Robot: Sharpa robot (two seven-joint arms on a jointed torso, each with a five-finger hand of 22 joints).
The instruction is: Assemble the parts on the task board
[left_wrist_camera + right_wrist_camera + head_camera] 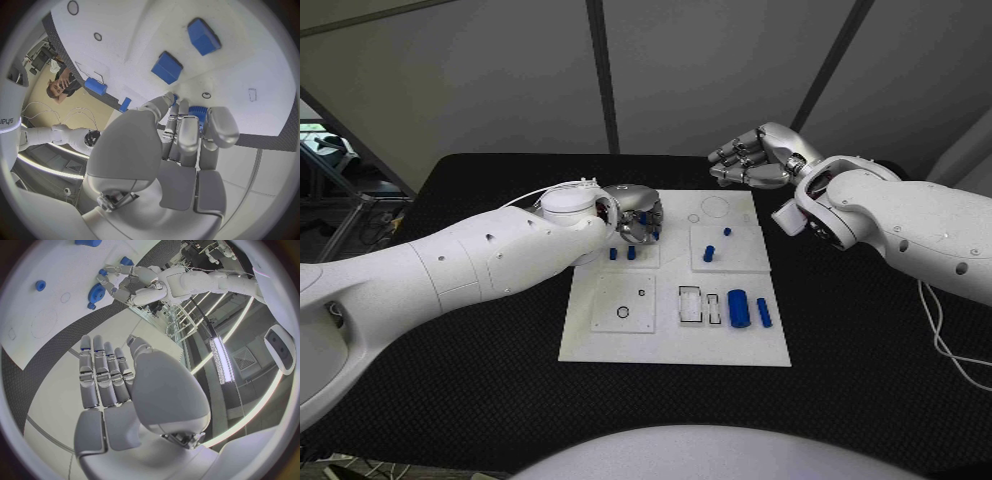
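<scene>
Table: black top (473,400) w/ grey wall panels behind; you have the white board (672,345) lying flat at its centre.

Board: sub-plates on it; far-right plate (750,260) carries two small blue pegs (710,253), one nearer the far edge, one mid-plate. Near-left plate (606,318) shows a dark ring (623,313). A thin circle outline (715,209) sits at the far edge.

Near-right parts: you see a clear rectangular frame (691,304), then a big blue cylinder (738,308), then a slimmer blue bar (763,312), side by side, lying lengthwise.

Far-left parts: two small blue blocks (622,254) stand just beside the left hand; wrist view shows them as square blocks (167,67) on the white surface.

Left hand (635,215): over the board's far-left corner, fingers (187,132) curled down together onto a blue ridged part (197,111), thumb and a fingertip pinching a small blue part beside it. Part sits at the board surface; can't tell whether it's lifted or seated.

Right hand (754,158): off the board, over the black table past its far-right corner, well apart from all parts. Fingers (100,372) straight and side by side in wrist view, nothing in the palm: empty, not closed.

Gear: right wrist view shows the blue ridged part (96,291) as a toothed disc under the left hand's fingertips.
</scene>
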